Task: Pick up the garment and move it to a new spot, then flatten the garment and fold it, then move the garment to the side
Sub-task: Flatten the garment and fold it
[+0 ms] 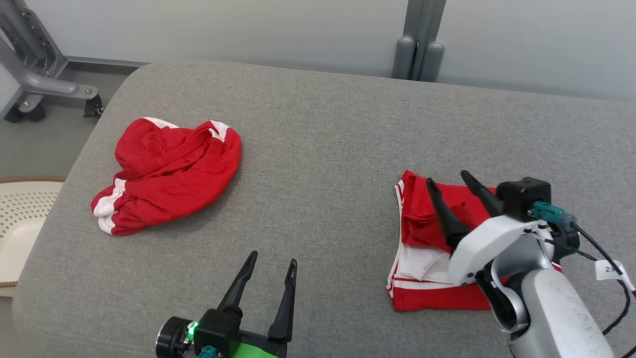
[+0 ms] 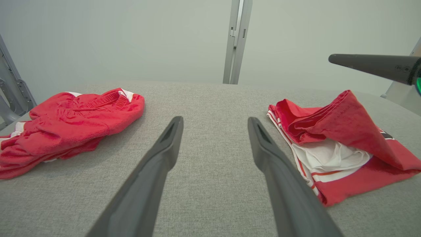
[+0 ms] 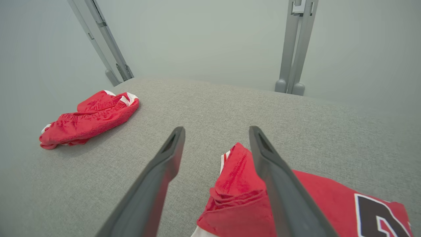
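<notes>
A folded red garment [image 1: 422, 221] with white trim lies at the right of the grey padded table [image 1: 318, 149]; one red flap on top of it stands up loosely. My right gripper [image 1: 447, 178] hovers just above it, open, with nothing between its fingers. In the right wrist view the garment [image 3: 240, 197] lies under the open right gripper [image 3: 216, 130], with a dark printed figure at its lower right. My left gripper [image 1: 273, 258] stands open over bare table near the front edge. Looking along the left gripper [image 2: 215, 119], the garment [image 2: 345, 125] lies to the right.
A second, crumpled red garment [image 1: 169, 174] [image 2: 65, 125] [image 3: 88, 118] lies at the table's left. A white perforated basket [image 1: 20, 214] sits beside the table's left edge. A wheeled metal frame [image 1: 39, 84] stands at the far left, and a grey post [image 1: 420, 49] behind the table.
</notes>
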You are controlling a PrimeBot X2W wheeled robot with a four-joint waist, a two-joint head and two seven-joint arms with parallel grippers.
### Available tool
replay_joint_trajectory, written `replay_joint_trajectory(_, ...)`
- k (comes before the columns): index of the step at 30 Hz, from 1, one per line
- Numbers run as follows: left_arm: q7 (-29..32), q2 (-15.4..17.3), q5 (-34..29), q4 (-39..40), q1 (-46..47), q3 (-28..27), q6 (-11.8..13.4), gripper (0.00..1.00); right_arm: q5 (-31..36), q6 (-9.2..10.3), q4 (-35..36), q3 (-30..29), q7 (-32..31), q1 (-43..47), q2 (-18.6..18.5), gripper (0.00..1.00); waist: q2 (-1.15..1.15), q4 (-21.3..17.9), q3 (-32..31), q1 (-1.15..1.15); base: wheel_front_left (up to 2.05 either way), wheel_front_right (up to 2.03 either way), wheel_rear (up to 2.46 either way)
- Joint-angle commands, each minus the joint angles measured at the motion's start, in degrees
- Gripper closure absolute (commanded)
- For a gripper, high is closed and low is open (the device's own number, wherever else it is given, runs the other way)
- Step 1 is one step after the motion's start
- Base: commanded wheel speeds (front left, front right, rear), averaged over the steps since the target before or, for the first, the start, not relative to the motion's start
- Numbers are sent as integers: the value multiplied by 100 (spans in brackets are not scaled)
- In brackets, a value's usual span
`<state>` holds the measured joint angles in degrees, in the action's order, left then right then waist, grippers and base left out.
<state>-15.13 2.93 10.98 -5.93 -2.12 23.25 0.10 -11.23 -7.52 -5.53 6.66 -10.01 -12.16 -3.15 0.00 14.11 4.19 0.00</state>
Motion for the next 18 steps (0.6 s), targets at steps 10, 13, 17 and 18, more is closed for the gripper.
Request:
replay_joint_trajectory(10, 0, -3, 45, 82, -62, -59, 56, 0, -547, 3, -61, -1072, 233, 525, -892, 0, 0, -210, 63, 0, 0, 0, 0)
replay_joint_trajectory(13, -1, -2, 71, 147, -78, -125, 87, 0, -574, 4, -1, -1261, 445, 659, -1069, 0, 0, -317, 89, 0, 0, 0, 0)
replay_joint_trajectory(17, 0, -1, 139, 298, -144, -290, 130, 0, -530, 3, -42, -1277, 915, 825, -1074, 0, 0, -548, 50, 0, 0, 0, 0)
replay_joint_trajectory(18, 0, -1, 149, 326, -159, -336, 135, 0, -503, 3, -70, -1246, 1074, 859, -1071, 0, 0, -617, 31, 0, 0, 0, 0)
